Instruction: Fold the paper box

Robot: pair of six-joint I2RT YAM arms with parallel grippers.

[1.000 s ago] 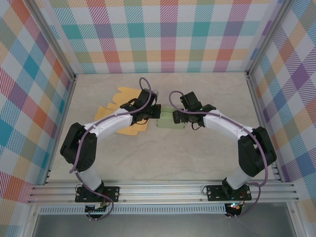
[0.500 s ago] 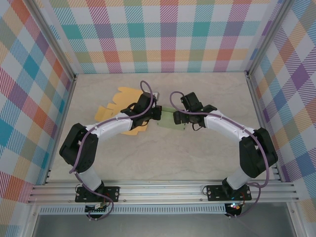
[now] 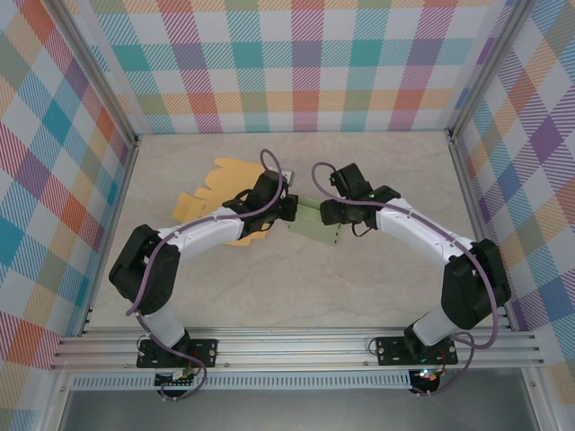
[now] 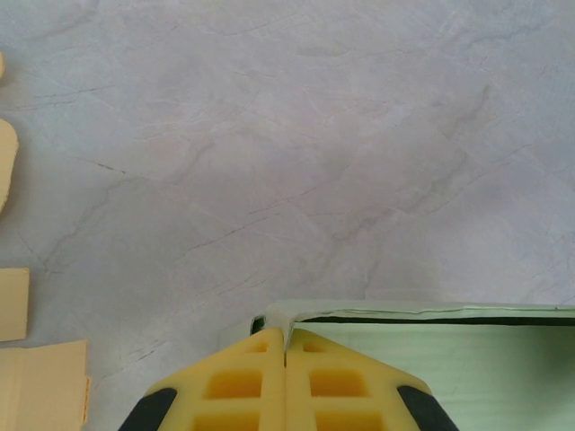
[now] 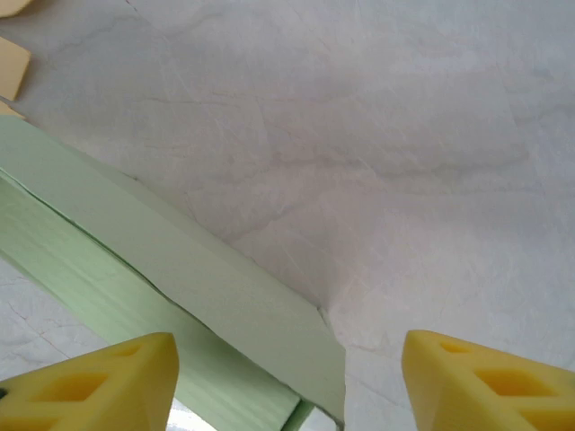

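Note:
The paper box (image 3: pixel 316 226) is a pale green, partly folded box lying at the table's middle, slanted with its right end nearer the arms. My left gripper (image 3: pixel 287 209) is shut on a thin flap at the box's left corner; in the left wrist view the yellow fingers (image 4: pixel 260 382) press together on the pale edge of the box (image 4: pixel 431 359). My right gripper (image 3: pixel 331 215) hangs over the box's right end. In the right wrist view its fingers (image 5: pixel 99 386) stand wide apart, and the right gripper (image 5: pixel 287 386) straddles the box (image 5: pixel 180 269) corner without touching it.
Flat tan paper cutouts (image 3: pixel 216 184) lie on the table left of the box, under my left arm; their edges show as cutouts (image 4: pixel 40 386) in the left wrist view. Aluminium frame rails and checked walls bound the marbled table (image 3: pixel 296 287).
The box has turned, its right end swinging toward the arms. My right gripper's fingers have come closer together over that end. The left gripper stays shut on the flap.

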